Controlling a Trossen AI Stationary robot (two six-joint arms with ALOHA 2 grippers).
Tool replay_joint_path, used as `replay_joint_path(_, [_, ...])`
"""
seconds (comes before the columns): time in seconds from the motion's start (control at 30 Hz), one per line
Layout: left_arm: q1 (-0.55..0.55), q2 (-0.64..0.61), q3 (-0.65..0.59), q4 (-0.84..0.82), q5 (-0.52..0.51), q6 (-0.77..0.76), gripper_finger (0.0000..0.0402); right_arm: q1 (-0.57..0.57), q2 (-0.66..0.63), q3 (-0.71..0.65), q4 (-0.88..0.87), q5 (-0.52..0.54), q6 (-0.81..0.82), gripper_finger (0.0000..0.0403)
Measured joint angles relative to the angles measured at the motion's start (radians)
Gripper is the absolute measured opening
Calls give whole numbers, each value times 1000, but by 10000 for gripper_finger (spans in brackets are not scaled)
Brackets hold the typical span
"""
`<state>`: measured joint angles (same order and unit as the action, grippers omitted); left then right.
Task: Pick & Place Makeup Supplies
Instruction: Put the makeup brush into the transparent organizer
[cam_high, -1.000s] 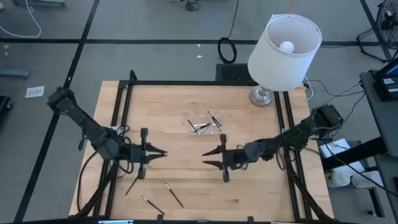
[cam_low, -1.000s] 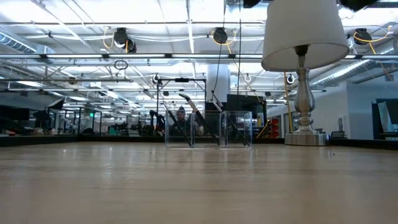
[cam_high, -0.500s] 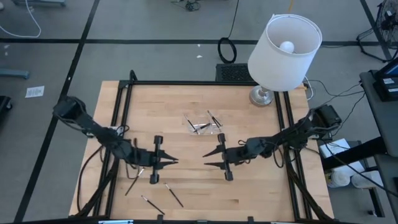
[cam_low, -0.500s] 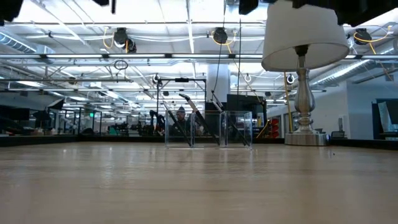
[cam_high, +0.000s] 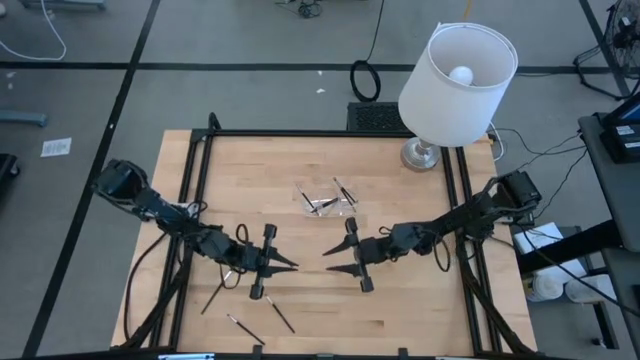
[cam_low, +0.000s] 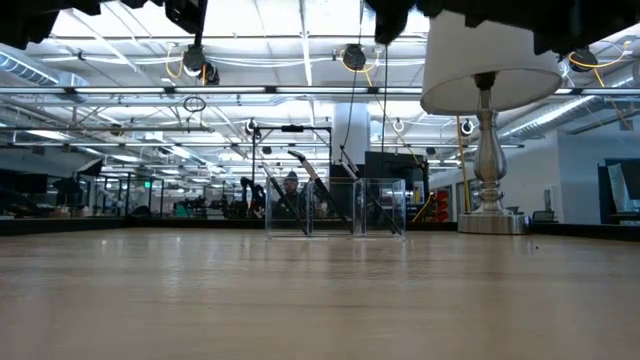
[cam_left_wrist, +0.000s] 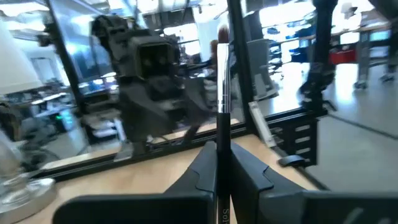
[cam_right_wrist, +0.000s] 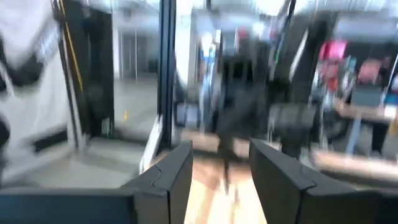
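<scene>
Presently the left pincer (cam_left_wrist: 219, 163) is clamped on one makeup brush (cam_left_wrist: 222, 93), upright, gripped low on its handle, above the counter (cam_high: 300, 310) centre. The right pincer (cam_high: 331, 262) faces it, fingers apart and empty. Three more sticks (cam_high: 245, 315) lie near the front edge; others stand in the clear tray (cam_high: 328, 199) toward the back. Judged light, stiff and slippery: grip mid-handle, clear of the bristles.

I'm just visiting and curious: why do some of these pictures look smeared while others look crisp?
The right wrist view is heavily motion-blurred, with only its own dark fingers readable. The left wrist view is sharper on the makeup brush held by the left gripper, softer behind. The high view is crisp, with the lamp bright. The low view has glaring ceiling lights.
</scene>
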<state>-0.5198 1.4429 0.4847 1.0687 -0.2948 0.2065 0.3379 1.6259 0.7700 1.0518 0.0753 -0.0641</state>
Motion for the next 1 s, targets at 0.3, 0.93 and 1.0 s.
replay_joint_path(0.3, [3, 0, 2, -5, 14, -11, 18, 1, 115, 121, 60, 2, -11, 153])
replay_joint_path(0.93, [18, 98, 114, -128, 5, -18, 18, -7, 207, 303, -121, -8, -27, 153])
replay_joint_path(1.0, [18, 98, 114, -132, 2, -17, 18, -7, 208, 303, -121, -27, -24, 153])
